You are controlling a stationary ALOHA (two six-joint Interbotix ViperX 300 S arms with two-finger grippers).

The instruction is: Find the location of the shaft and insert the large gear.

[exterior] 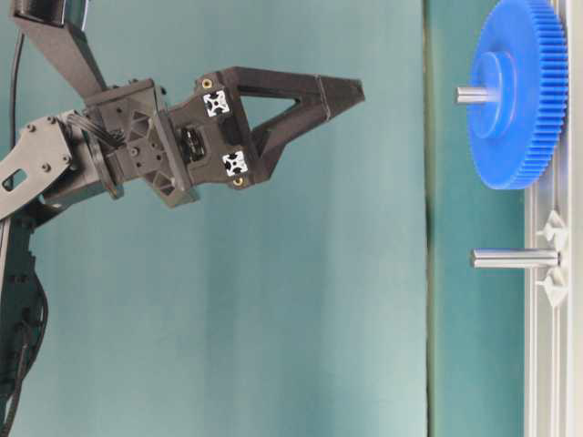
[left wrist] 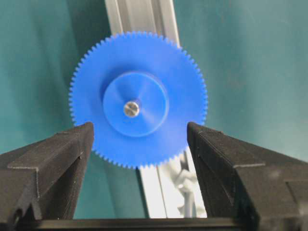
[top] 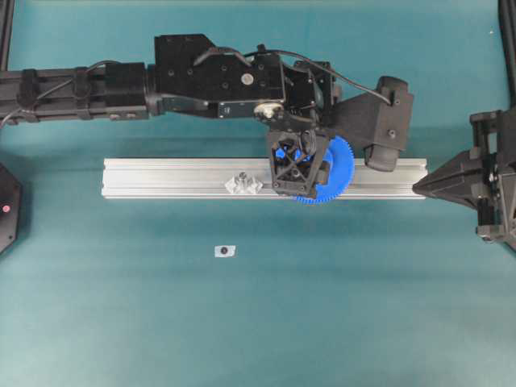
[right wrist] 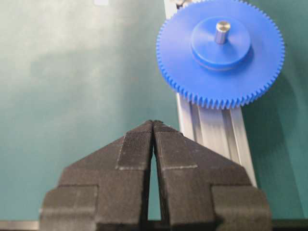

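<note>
The large gear (left wrist: 138, 100) already sits on the shaft (left wrist: 131, 109), upper centre of the frame. The left gripper (left wrist: 139, 139) stands wide apart, holding nothing; the right gripper (right wrist: 153, 126) is closed, empty. Little remains, I think.

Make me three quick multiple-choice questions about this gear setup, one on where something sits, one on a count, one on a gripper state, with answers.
1. Where is the large gear?
A. on the cloth
B. on a pin on the aluminium rail
C. in the right gripper

2. How many upright pins stand on the rail?
A. one
B. two
C. four

3. How is the left gripper?
A. open, fingers clear of the gear
C. shut on the gear
B. shut empty

Answers: 1 B, the pin tip shows through the hub. 2 B, the table-level view shows the shaft and a bare pin. 3 A, gaps show beside the rim.
</note>
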